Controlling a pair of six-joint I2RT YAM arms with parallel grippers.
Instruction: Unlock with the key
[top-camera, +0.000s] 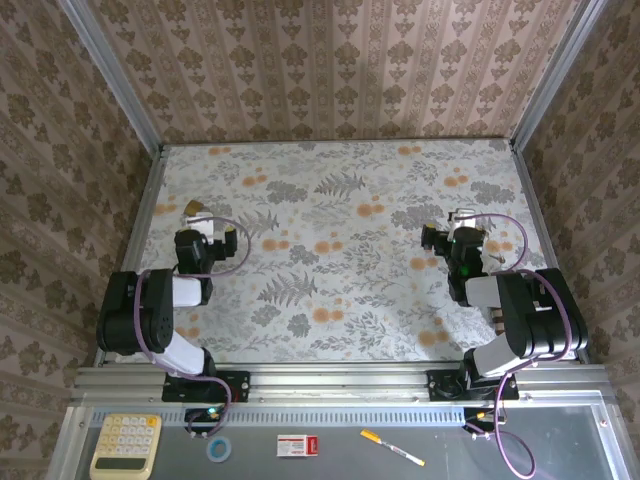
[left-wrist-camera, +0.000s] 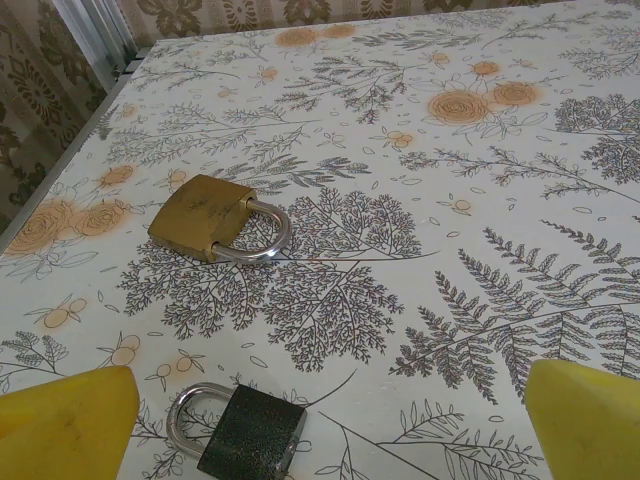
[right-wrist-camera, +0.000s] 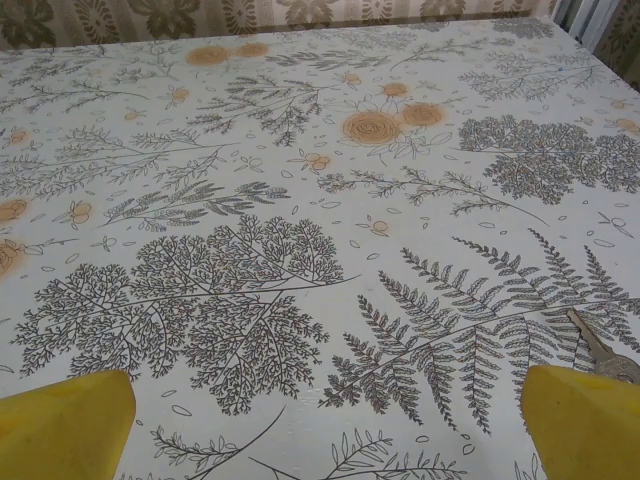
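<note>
A brass padlock (left-wrist-camera: 203, 216) with a silvery shackle lies on the floral table (left-wrist-camera: 430, 300), also visible as the brass padlock (top-camera: 194, 210) just beyond my left gripper (top-camera: 205, 243). A dark speckled padlock (left-wrist-camera: 251, 436) lies flat low between the open yellow fingers (left-wrist-camera: 66, 428) of my left gripper (left-wrist-camera: 325, 430), nearer the left one and touching neither. My right gripper (right-wrist-camera: 325, 430) is open over bare table. A thin silvery key (right-wrist-camera: 598, 348) lies beside its right finger (right-wrist-camera: 585, 420), which partly hides the key's head.
Metal rails (top-camera: 140, 220) and patterned walls close in the table on three sides. On the near shelf lie a calculator (top-camera: 125, 445), a tape roll (top-camera: 219, 449), a small red-and-white box (top-camera: 297, 446) and a pen (top-camera: 392, 447).
</note>
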